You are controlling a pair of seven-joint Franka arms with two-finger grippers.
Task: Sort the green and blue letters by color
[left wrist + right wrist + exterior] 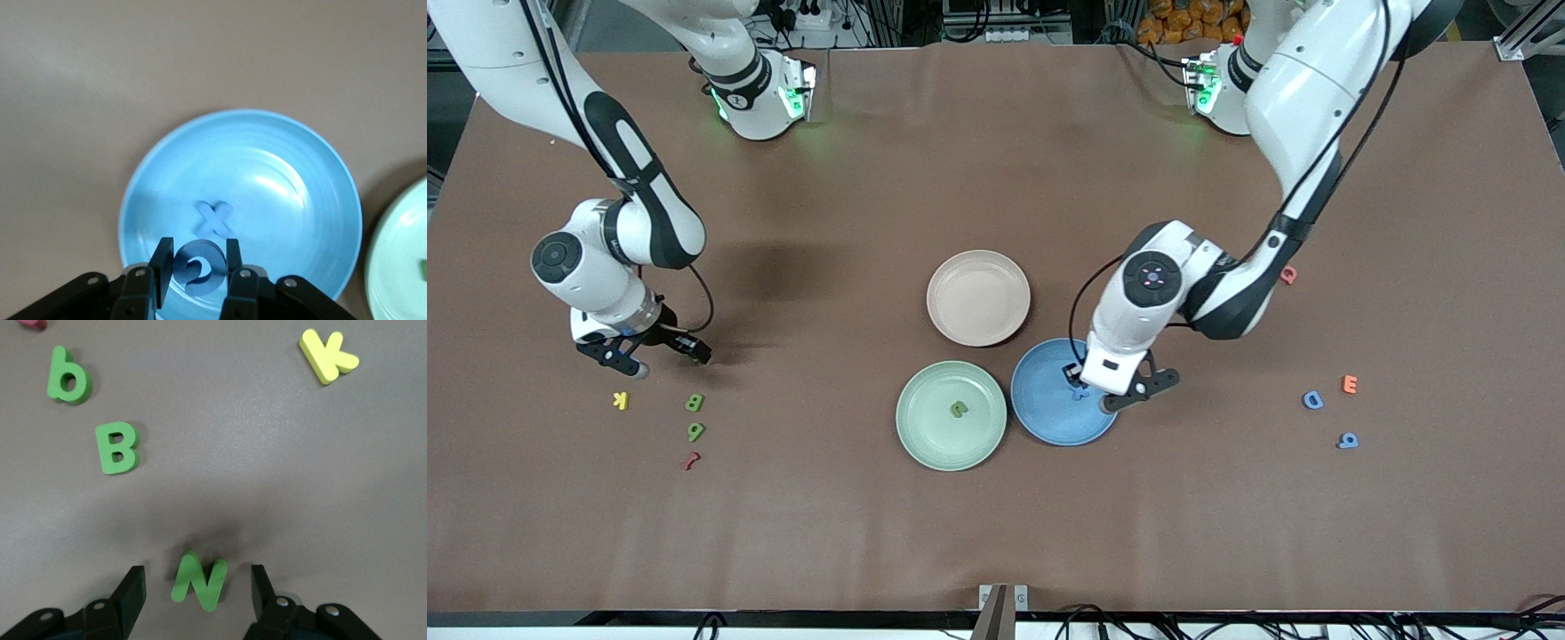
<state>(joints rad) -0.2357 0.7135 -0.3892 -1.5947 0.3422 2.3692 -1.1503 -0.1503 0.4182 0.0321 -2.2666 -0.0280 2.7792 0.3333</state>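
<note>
My left gripper (pixel 1082 380) hangs over the blue plate (pixel 1040 409), shut on a blue G (pixel 199 268). A blue X (pixel 215 219) lies in that plate (pixel 300 200). My right gripper (pixel 656 354) is low at the right arm's end of the table, open, with a green N (pixel 199 580) on the table between its fingers (pixel 133 587). A green B (pixel 695 403) and green 6 (pixel 695 432) lie nearer the front camera. A green U (pixel 958 409) lies in the green plate (pixel 925 427). A blue D (pixel 1312 400) and blue 9 (pixel 1348 440) lie at the left arm's end.
An empty beige plate (pixel 978 298) stands farther from the front camera than the two coloured plates. A yellow K (pixel 620 401) and a dark red squiggle (pixel 690 460) lie near the green pieces. An orange E (pixel 1350 384) and a pink Q (pixel 1288 276) lie near the blue pieces.
</note>
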